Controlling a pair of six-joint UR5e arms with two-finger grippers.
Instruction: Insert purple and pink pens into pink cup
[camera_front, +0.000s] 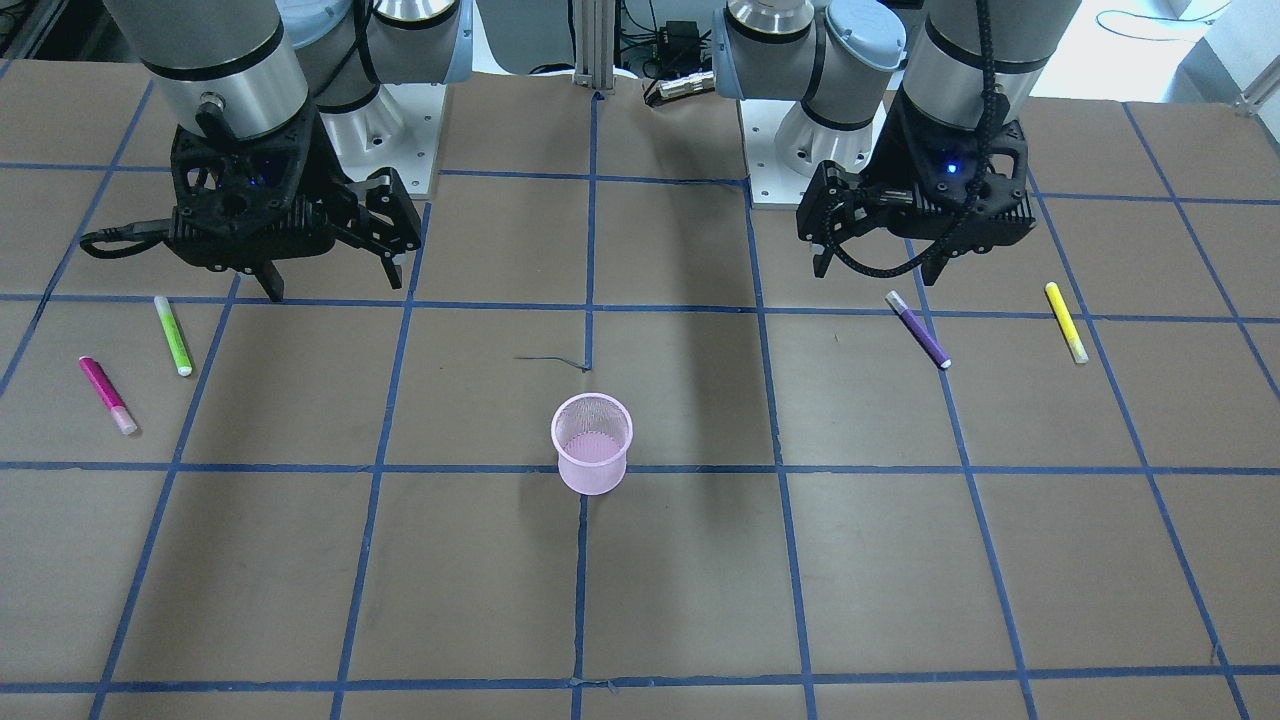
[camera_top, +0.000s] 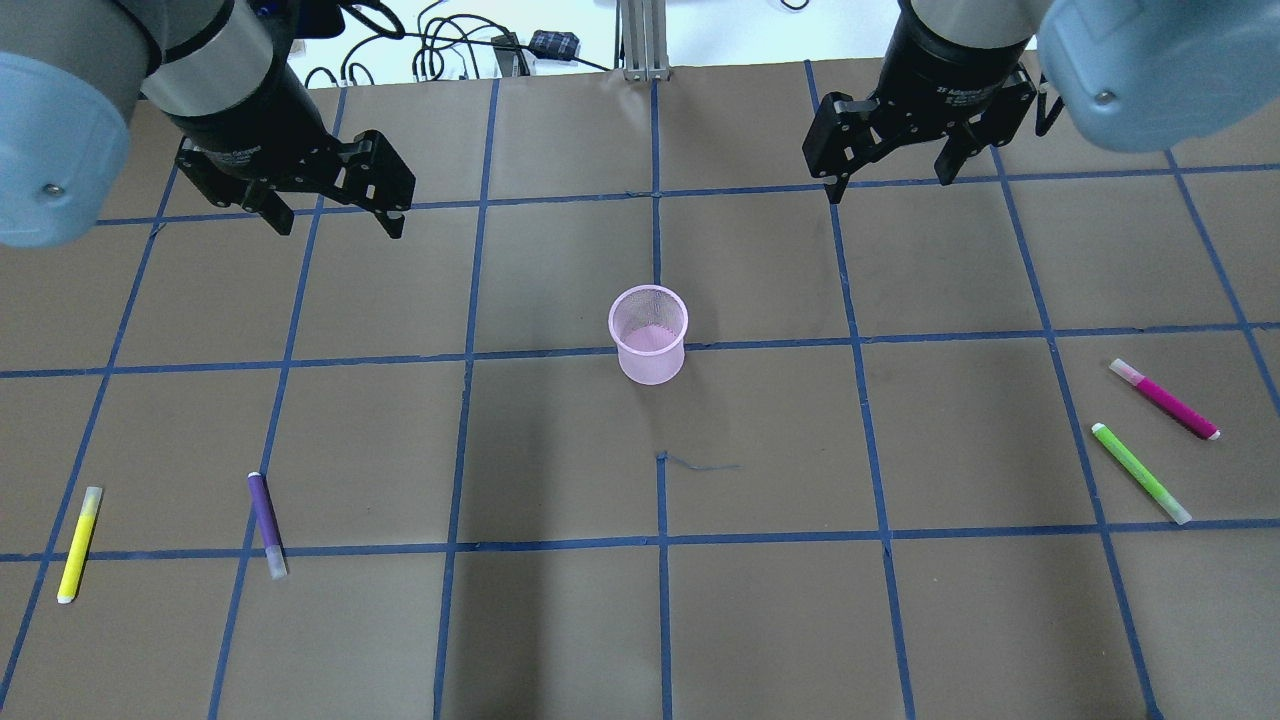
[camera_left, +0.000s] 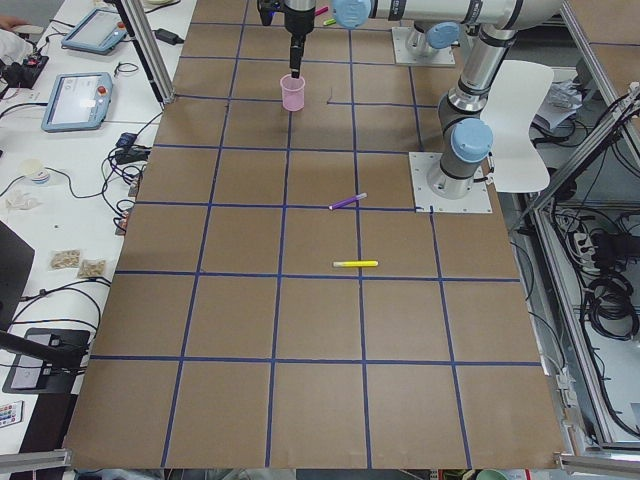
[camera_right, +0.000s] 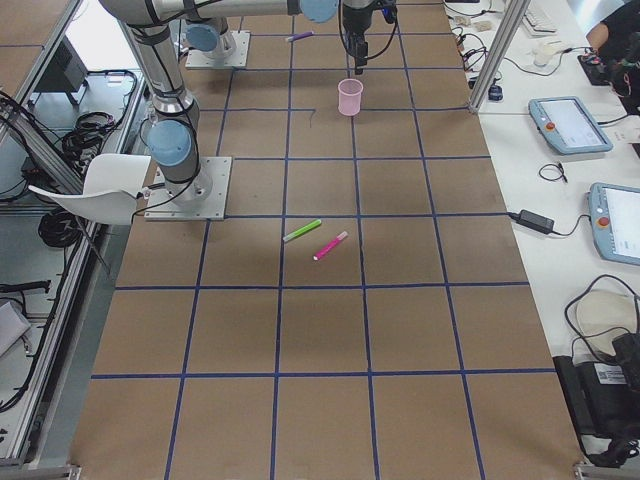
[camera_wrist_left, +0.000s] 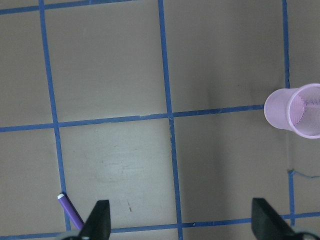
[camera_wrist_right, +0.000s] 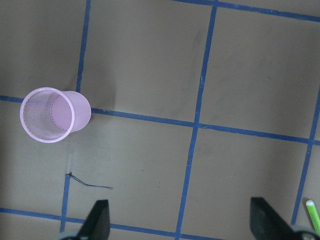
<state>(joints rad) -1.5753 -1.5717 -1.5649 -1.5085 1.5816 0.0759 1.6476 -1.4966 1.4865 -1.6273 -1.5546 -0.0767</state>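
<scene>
Front view: both claws hang spread and empty over the bench, base side. Left claw hangs high above the bench on the purple pen's side; right claw is as high on the green pen's side, with the pink pen further out. Cup is upright, empty, dead centre. My read: it's in both arms' reach, one pen per arm.

Overhead: purple lies flat on the left half, pink flat on the right. Neither is in the cup, so nothing is done yet. Yellow pen is well apart from purple. Green runs roughly parallel to pink, near but not touching, so it's the likelier mis-grab.

Left side view: purple and yellow lie near the left base, cup far off. Path between looks bare.

Right side view: green and pink lie close together, tips apart. Claws are too small to judge here.

Left wrist: fingers wide apart, purple's tip far below but beside one finger in the picture, cup at the frame edge.

Right wrist: fingers wide apart, cup in view, only green's tip showing. Pink is out of frame. A stray thread lies flat near the cup, no obstacle.
</scene>
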